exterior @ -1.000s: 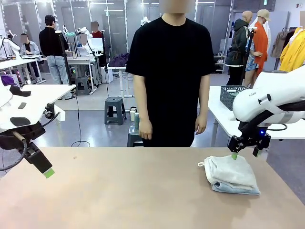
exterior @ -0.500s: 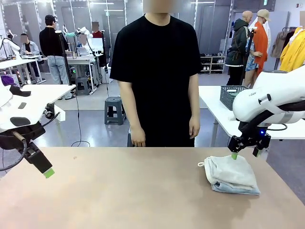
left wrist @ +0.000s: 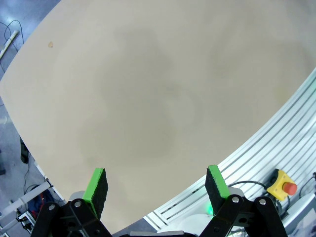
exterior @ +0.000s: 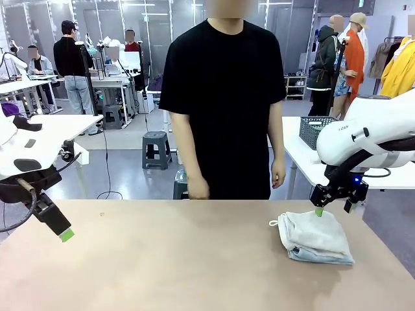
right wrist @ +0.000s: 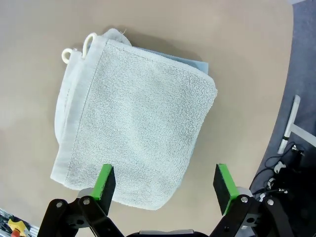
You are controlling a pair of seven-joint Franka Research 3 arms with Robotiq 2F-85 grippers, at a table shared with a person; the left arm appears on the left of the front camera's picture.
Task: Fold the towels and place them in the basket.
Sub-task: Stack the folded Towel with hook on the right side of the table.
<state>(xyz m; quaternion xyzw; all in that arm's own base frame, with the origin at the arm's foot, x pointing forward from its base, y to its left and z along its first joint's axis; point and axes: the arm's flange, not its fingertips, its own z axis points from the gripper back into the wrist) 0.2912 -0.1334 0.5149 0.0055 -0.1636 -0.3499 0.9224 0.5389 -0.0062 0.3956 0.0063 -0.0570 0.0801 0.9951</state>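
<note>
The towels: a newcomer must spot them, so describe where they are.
On the tan table, look to the robot's right side, just below the open right gripper. The towels lie stacked and folded there, pale cream terry over blue-grey, a small loop at one corner.

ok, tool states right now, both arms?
Left tool: open, empty, over bare table.
Right tool: open, empty, above the folded towels.

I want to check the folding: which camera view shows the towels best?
The right wrist view: it looks straight down on the stacked towels, showing edges and corner loop. The front view shows them small and side-on; the left wrist view shows bare table.
</note>
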